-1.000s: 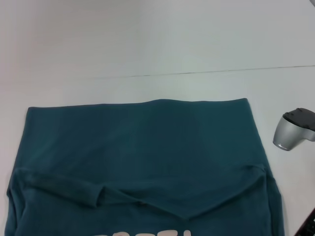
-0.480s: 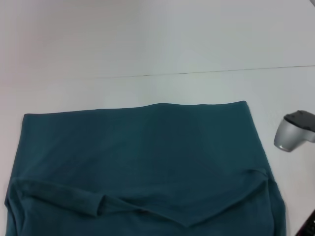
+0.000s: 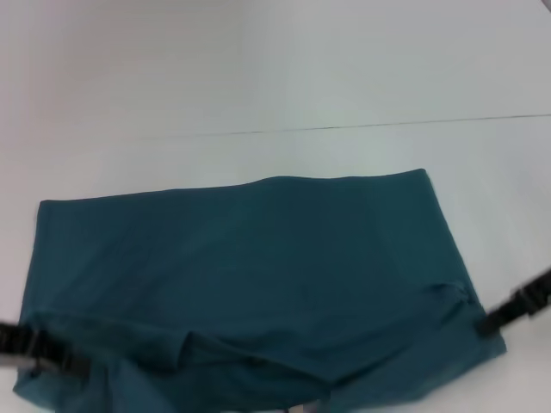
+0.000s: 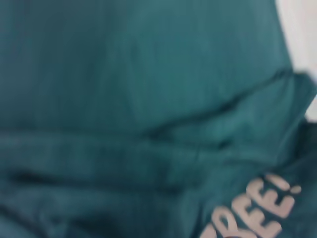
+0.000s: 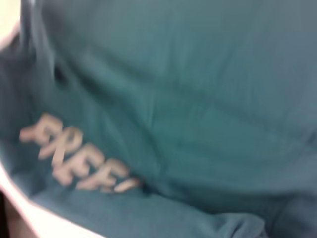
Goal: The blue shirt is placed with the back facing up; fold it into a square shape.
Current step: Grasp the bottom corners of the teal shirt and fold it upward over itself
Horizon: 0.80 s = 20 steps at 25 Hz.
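Shirt: the blue shirt lies spread on the white table, far edge straight, near edge lifted and bunched toward the robot.
What changed: half a second ago the near side lay in folds with both grippers on it out of view; now both arms are in at the near corners and the whole cloth has slid a little away, the far right corner sitting higher in the head view.
Left gripper: the left gripper is at the shirt's near left corner, dark and blurred; its fingers are closed on cloth.
Right gripper: the right gripper is at the near right corner, right at the hem; closed on cloth there too. The grey arm housing seen a moment back beside the shirt has gone from that spot.
Lettering: the pale "FREE!" print shows under the raised layer in the left wrist view, and again in the right wrist view.
Meaning: looks like the near edge is being carried over toward the far edge, a fold just starting.
Risk: the loose sleeve fold at near left may bunch inside.
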Each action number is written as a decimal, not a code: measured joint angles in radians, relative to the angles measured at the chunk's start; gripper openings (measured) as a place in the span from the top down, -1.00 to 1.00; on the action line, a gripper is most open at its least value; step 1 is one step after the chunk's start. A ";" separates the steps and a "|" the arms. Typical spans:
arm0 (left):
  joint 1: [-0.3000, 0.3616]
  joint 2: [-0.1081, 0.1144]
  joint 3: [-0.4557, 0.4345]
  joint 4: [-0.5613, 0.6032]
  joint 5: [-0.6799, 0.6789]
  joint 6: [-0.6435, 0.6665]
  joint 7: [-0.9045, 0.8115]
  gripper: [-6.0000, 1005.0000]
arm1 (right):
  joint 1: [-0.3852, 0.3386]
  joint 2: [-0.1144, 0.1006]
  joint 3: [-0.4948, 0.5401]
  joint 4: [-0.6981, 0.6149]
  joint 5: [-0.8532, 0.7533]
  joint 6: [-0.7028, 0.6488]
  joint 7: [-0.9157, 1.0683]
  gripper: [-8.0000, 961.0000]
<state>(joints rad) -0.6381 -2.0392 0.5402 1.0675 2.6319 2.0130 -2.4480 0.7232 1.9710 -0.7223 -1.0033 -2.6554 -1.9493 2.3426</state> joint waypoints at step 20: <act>-0.043 0.009 -0.017 0.007 -0.207 -0.355 0.025 0.88 | 0.039 -0.053 0.111 0.015 0.161 0.257 0.115 0.77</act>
<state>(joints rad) -0.6808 -2.0301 0.5231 1.0749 2.4254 1.6581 -2.4232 0.7624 1.9176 -0.6116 -0.9886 -2.4945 -1.6920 2.4577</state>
